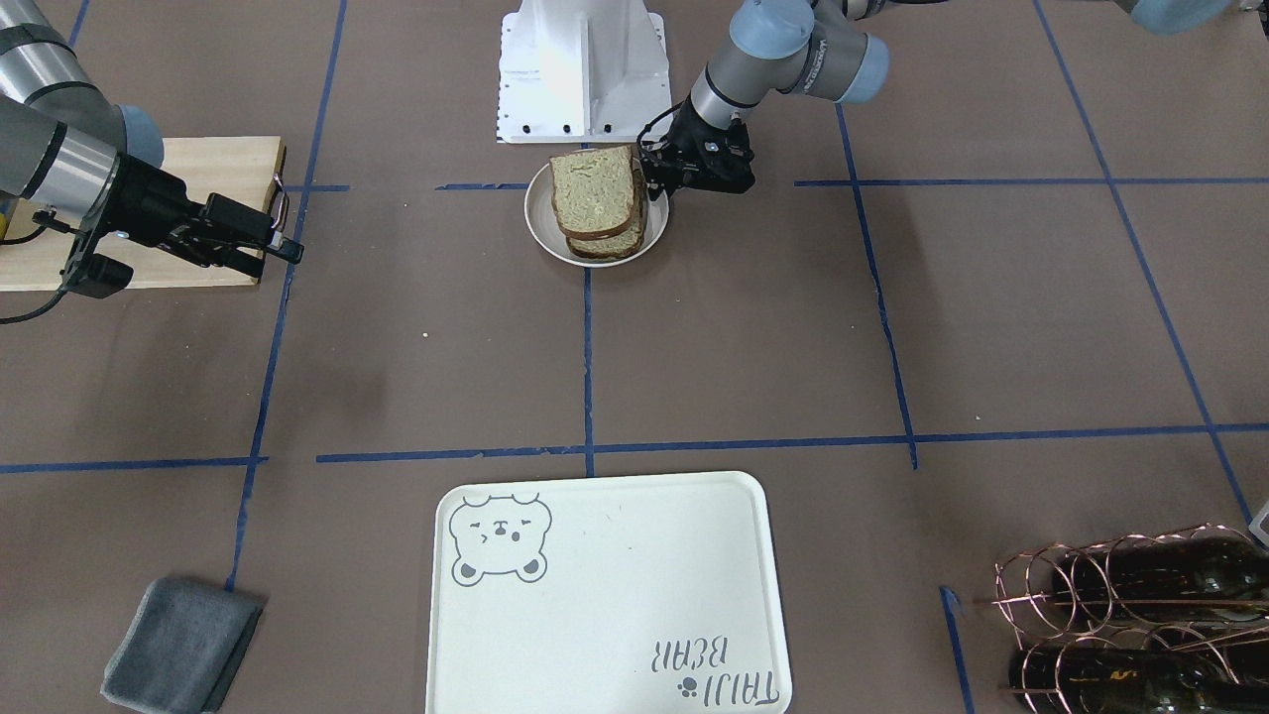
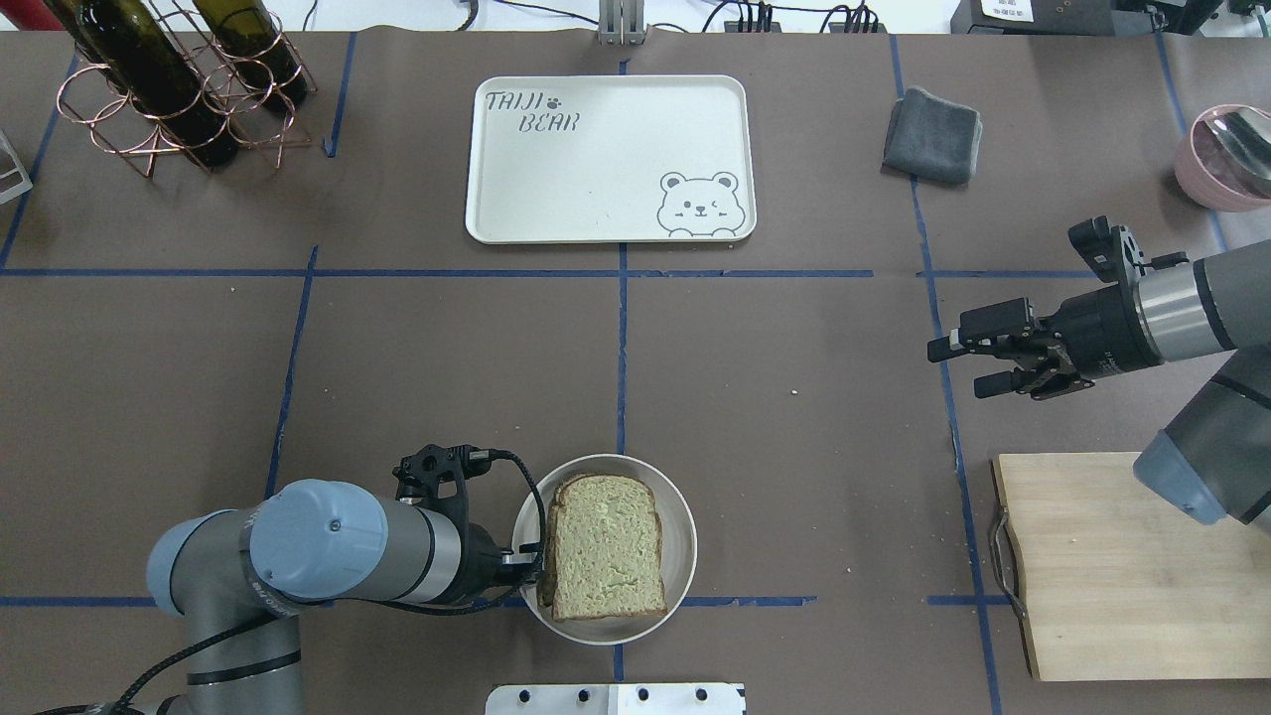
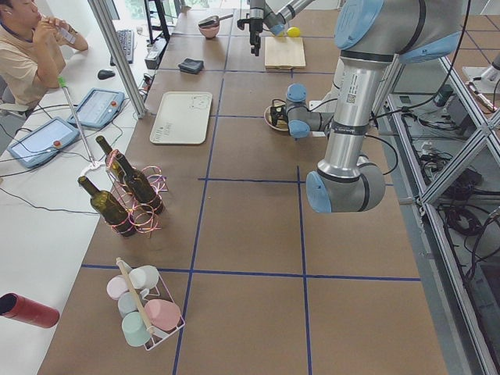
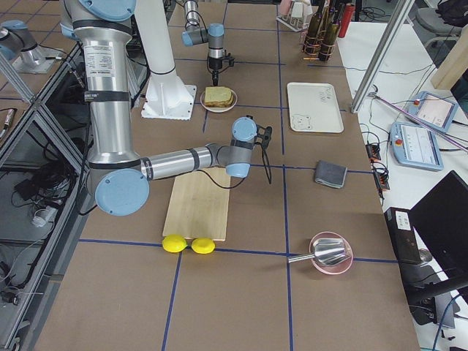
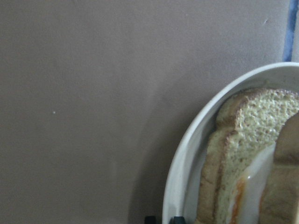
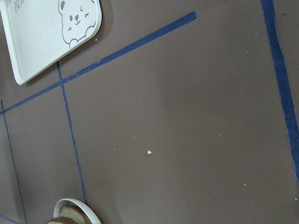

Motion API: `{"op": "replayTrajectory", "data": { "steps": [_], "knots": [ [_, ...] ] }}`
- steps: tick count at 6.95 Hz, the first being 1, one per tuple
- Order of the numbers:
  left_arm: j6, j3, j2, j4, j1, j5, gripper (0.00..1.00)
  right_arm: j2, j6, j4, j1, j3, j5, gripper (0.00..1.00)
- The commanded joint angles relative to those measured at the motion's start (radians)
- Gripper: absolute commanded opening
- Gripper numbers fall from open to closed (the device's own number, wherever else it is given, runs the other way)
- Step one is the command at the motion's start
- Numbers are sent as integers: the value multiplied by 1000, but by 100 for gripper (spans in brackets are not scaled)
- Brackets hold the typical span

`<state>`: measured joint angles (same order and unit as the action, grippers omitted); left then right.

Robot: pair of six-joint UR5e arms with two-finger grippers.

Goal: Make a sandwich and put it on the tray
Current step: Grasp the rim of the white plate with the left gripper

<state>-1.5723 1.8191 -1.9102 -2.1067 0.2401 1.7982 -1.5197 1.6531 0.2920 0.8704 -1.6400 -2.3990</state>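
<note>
The sandwich (image 2: 606, 546) lies on a small round white plate (image 2: 680, 541) close to the robot base: two tan bread slices with a white fried egg (image 5: 254, 186) between them. In the front view its top slice (image 1: 595, 193) sits a little askew. My left gripper (image 2: 528, 574) is at the plate's left rim (image 5: 187, 154), fingertips close together astride the rim, apparently pinching it. My right gripper (image 2: 958, 362) is open and empty, hovering over the table by the cutting board. The cream tray (image 2: 596, 169) with the bear drawing lies bare at the far side.
A pale wooden cutting board (image 2: 1102, 566) lies near right. A grey folded cloth (image 2: 931, 134) is right of the tray. A copper wine rack with bottles (image 2: 169, 89) is far left. A pink bowl (image 2: 1226, 154) is far right. Two lemons (image 4: 186, 243) lie beyond the board.
</note>
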Motion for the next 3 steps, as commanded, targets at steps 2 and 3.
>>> {"op": "replayTrajectory", "data": {
  "steps": [2,3],
  "knots": [
    [-21,2,-3,-1,-1,4,0,0,0,-1,2,-4,-3,100],
    [-82,3,-18,-2,-1,4,0,0,0,-1,6,-7,-29,100]
  ]
}}
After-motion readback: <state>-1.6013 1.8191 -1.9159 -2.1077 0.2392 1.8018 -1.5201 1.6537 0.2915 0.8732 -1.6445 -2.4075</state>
